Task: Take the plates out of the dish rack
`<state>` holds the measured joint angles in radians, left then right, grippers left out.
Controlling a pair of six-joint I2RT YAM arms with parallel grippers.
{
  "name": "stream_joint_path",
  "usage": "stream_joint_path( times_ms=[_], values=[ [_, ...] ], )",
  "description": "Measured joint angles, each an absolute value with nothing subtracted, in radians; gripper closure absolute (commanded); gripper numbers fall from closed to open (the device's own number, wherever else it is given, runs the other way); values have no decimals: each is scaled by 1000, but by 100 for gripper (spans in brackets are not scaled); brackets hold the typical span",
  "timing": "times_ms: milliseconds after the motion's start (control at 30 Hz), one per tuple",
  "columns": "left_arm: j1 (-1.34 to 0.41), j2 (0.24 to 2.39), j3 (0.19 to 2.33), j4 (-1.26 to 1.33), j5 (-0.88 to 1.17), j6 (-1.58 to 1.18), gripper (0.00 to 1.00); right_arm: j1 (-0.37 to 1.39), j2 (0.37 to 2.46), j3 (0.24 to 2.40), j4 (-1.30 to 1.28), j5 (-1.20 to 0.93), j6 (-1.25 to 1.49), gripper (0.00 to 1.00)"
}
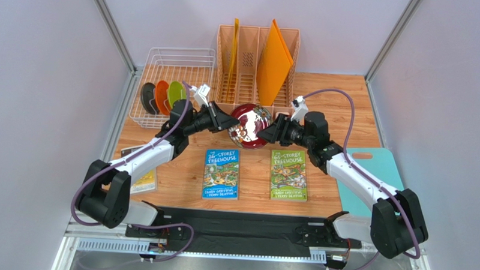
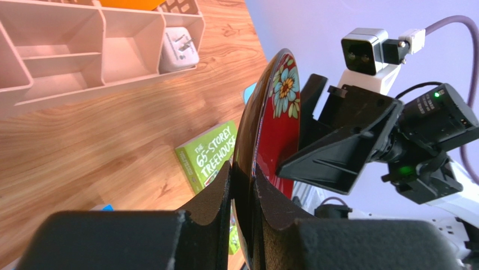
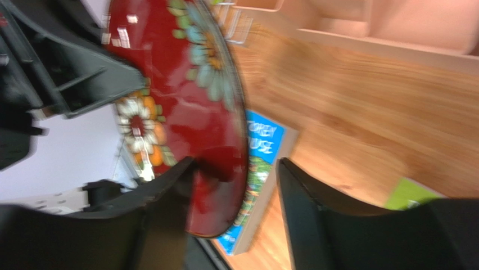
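Note:
The dark red floral plate [image 1: 249, 124] is held roughly flat above the table's middle. My left gripper [image 1: 229, 124] is shut on its left rim; in the left wrist view the plate [image 2: 281, 112] sits pinched between the two pads of that gripper [image 2: 243, 180]. My right gripper [image 1: 266, 131] straddles the opposite rim. In the right wrist view the plate [image 3: 185, 101] lies against one finger of this gripper [image 3: 236, 169], while the other finger [image 3: 315, 208] stands apart from it. The white dish rack [image 1: 179, 50] at the back left holds a black plate [image 1: 147, 99], an orange plate [image 1: 161, 96] and a green plate [image 1: 176, 94] upright.
A peach slotted organizer [image 1: 250, 75] with orange folders [image 1: 273, 64] stands right behind the held plate. A blue book [image 1: 221, 173] and a green book [image 1: 288, 174] lie in front. A teal board [image 1: 373, 175] lies at the right, and another book [image 1: 140, 179] under the left arm.

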<state>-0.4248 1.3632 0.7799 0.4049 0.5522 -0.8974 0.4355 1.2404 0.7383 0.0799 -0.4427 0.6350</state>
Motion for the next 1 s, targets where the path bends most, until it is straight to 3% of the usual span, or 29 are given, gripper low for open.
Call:
stream_joint_path(
  times_ms=[33, 67, 167, 300, 333, 367, 433, 500, 533, 767, 1000],
  values=[
    [-426, 1371, 779, 421, 556, -905, 100, 435, 1245, 733, 109, -463, 643, 60],
    [-428, 1379, 778, 434, 558, -913, 100, 436, 1249, 732, 133, -482, 648, 77],
    [-425, 1398, 774, 465, 563, -926, 100, 429, 1258, 720, 201, -531, 678, 100],
    [-412, 1403, 765, 509, 579, -934, 100, 413, 1258, 709, 246, -570, 712, 100],
    [-411, 1403, 765, 515, 580, -936, 92, 413, 1253, 704, 251, -568, 714, 100],
    [-412, 1403, 764, 519, 581, -937, 78, 413, 1247, 700, 251, -565, 714, 100],
    [-414, 1404, 759, 528, 583, -940, 42, 414, 1228, 693, 240, -551, 709, 100],
    [-423, 1405, 758, 526, 575, -939, 25, 422, 1199, 690, 215, -520, 682, 100],
    [-429, 1406, 758, 522, 574, -943, 1, 427, 1179, 689, 185, -488, 661, 100],
    [-443, 1355, 767, 356, 500, -788, 1, 352, 1017, 699, -68, -261, 571, 100],
    [-443, 1182, 889, 28, 153, -488, 0, 59, 961, 802, -284, -91, 550, 100]
  ],
)
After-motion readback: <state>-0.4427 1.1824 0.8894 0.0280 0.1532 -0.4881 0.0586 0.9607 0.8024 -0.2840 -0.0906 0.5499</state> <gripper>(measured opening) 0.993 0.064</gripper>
